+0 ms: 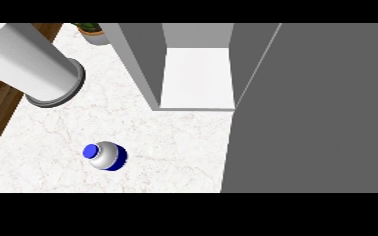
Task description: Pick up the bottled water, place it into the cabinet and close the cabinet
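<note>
The bottled water (105,155) stands on the marble counter (170,150) at the lower left. From above it shows a blue cap, a silvery body and a blue band. The cabinet (140,65) is at the top centre, open, with a white shelf (196,77) inside that holds nothing. Its grey door (303,110) is swung out and fills the right side of the view. No black hand shows anywhere in the head view.
A thick pale grey cylinder (40,65) with a dark rim at its lower end slants in from the upper left, above the counter. A potted plant (92,31) sits at the back left. A brown wooden strip (9,107) runs along the counter's left edge.
</note>
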Tool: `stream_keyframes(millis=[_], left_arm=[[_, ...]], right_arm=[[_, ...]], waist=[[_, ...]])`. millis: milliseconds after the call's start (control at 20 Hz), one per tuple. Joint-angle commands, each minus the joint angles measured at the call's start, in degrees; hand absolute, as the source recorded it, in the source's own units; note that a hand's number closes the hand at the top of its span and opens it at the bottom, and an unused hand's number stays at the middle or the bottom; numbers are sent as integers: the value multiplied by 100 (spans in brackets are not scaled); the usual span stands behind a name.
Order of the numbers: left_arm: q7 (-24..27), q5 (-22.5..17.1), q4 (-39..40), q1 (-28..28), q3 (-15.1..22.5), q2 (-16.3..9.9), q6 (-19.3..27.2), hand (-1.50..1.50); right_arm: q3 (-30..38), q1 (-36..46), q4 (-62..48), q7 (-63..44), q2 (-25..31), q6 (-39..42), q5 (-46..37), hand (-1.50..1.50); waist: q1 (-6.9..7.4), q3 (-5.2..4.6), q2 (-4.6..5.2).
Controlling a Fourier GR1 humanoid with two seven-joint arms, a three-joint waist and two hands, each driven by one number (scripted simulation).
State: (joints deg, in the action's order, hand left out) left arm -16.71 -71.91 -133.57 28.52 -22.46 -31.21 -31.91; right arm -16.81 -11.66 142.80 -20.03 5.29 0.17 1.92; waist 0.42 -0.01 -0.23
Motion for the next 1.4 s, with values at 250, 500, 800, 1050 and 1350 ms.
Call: stream_keyframes(millis=[250, 500, 800, 1050, 1350], left_arm=[[-477, -472, 107, 17, -553, 92, -202, -150], [-675, 137, 9, -413, -194, 429, 181, -150], [-707, 1014, 248, -705, -19, 903, -140, -150], [-843, 1210, 587, -1045, 172, 1123, -34, -150], [-674, 2227, 1149, -1531, 560, 1587, -161, -150]], right_arm=[[-401, -75, 926, -601, 21, -232, -272, -150], [-397, 27, 908, -640, 14, -348, -228, -150], [-191, 505, 1001, -1097, 139, -431, -18, -150], [-381, 532, 660, -954, 109, -546, -278, -150], [-768, 199, 1096, -1005, 219, -666, -504, -150]], waist=[[-40, -1, 1], [-87, 1, 13], [-88, -4, 20], [-65, 0, 17], [-120, -3, 10]])
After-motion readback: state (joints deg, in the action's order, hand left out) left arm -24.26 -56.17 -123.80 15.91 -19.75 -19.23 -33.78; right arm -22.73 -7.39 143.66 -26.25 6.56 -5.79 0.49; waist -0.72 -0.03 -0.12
